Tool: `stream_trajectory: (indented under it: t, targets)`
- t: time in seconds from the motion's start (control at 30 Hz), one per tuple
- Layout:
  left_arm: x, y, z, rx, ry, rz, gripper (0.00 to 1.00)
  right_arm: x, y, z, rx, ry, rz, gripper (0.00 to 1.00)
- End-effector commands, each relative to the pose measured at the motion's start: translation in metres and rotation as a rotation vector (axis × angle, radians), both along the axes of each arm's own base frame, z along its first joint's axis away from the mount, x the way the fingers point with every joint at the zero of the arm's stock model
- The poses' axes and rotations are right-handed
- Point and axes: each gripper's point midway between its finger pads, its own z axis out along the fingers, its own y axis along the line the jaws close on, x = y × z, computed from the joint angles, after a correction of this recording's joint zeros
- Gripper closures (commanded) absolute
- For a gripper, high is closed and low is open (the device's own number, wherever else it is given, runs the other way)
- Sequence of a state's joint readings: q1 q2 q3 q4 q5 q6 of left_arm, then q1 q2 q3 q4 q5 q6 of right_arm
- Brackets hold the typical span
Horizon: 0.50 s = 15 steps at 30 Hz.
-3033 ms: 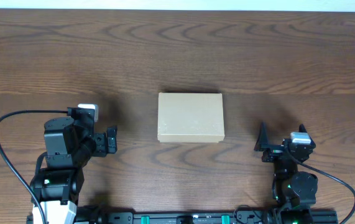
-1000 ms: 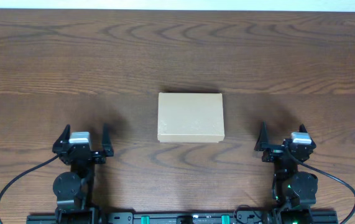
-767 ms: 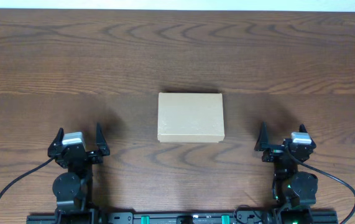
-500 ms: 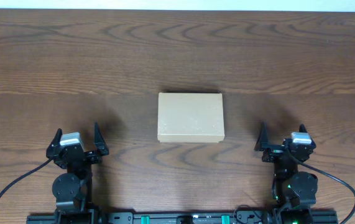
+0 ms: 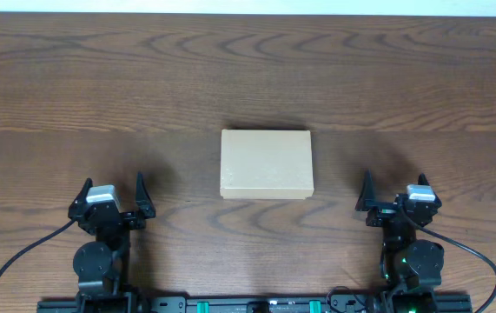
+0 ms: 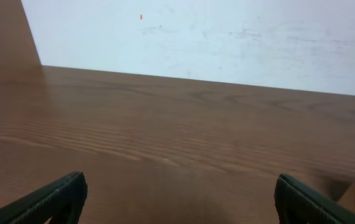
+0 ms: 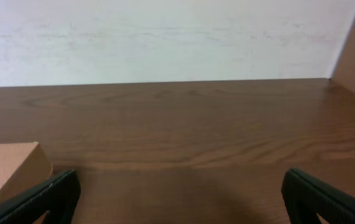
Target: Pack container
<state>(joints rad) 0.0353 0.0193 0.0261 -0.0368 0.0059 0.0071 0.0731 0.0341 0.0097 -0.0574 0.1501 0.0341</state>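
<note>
Shut tan box in the middle of the table [image 5: 248, 69], both grippers wide open.
The container [image 5: 267, 164] lies flat between the two arms, well apart from each. It looks like thin cardboard, so it is likely light and a bit stiff, but a hard squeeze could dent it. Its two short ends look good to hold. Its long side runs left to right. Which edge has the hinge cannot be told. The left gripper [image 5: 113, 185] and right gripper [image 5: 395, 188] hold nothing.

Left hand [image 5: 112, 185], right hand [image 5: 393, 187]: seemingly agape.
</note>
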Motion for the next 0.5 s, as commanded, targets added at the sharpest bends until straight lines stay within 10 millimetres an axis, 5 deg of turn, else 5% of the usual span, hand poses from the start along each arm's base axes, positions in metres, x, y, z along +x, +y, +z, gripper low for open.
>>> stream_trajectory:
  t: [0.0, 0.47]
  targets:
    - [-0.0006, -0.0094, -0.0178, -0.01, 0.052, -0.052, 0.05, -0.0004, -0.003, -0.0004, 0.01, -0.004, -0.015, 0.01]
    - [-0.0005, -0.0121, -0.0172, 0.154, 0.057, -0.091, 0.05, -0.0004, -0.003, -0.0005, 0.01, -0.004, -0.015, 0.01]
